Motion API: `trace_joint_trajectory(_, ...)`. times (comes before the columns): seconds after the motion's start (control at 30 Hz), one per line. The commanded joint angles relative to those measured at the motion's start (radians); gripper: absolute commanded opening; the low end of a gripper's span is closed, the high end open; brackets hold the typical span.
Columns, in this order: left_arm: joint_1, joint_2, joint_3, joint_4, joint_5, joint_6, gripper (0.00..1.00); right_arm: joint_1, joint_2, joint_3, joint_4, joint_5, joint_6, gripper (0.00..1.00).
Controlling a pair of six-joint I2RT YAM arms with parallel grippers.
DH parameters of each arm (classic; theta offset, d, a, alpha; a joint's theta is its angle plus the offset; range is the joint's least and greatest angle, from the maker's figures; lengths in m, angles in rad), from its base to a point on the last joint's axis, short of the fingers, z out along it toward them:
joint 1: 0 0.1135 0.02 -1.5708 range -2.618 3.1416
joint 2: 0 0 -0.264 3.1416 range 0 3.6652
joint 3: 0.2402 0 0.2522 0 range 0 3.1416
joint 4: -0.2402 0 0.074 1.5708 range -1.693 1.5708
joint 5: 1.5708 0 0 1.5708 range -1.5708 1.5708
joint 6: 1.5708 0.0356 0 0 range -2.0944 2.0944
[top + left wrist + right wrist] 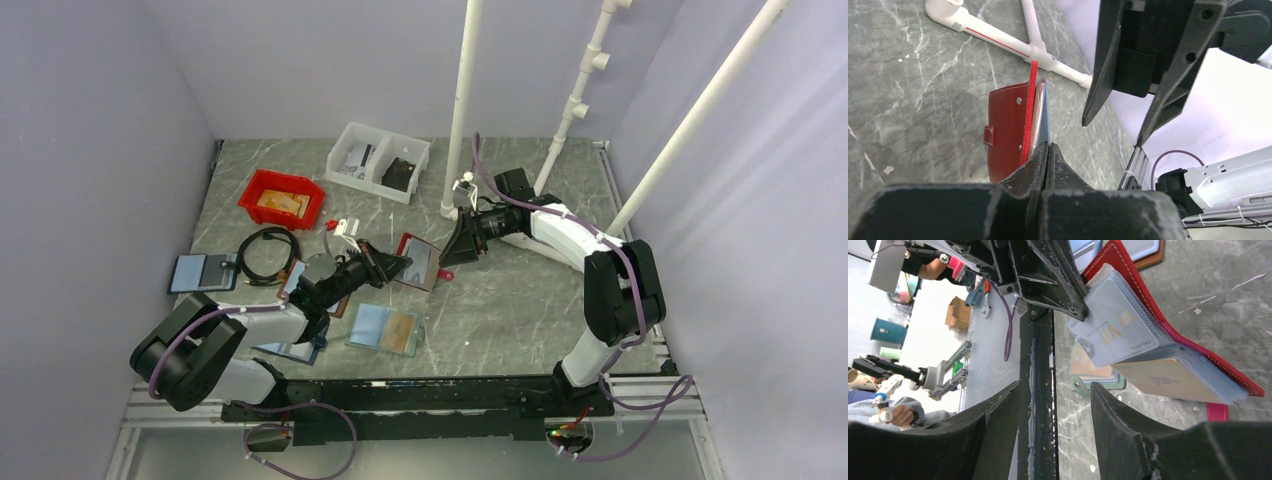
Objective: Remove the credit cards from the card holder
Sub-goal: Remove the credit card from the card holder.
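Two grippers close in mid-table. The left gripper has its fingers pressed together, clamped on the near edge of the red holder, which sits open and tilted between the two arms. The right gripper is just beside it, jaws apart, nothing between them. The cards are in their sleeves, blue-grey above, tan beneath.

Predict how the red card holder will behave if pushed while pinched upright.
Probably floppy: the card holder, pinched at one edge by the left gripper, fans open into separate leaves. Probably light: that single pinch holds it on edge. Its clear sleeves look glossy, perhaps slippery.
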Motion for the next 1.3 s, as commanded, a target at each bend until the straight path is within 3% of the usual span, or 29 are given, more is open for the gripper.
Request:
trace_joint_trajectory(0.0,-0.005,-0.002,0.009,0.154,-0.018,-0.031,0.0,-0.003,0.027,-0.016,0.114,-0.04,0.095,0.54)
trace_joint_trajectory(0.5,-0.011,0.107,0.017,0.383,0.021,-0.14,0.0,-0.002,0.048,-0.051,0.231,-0.078,0.217,0.49)
trace_joint_trajectory(1.27,-0.028,0.13,0.059,0.434,0.072,-0.182,0.0,-0.002,0.056,-0.072,0.319,-0.099,0.313,0.47)
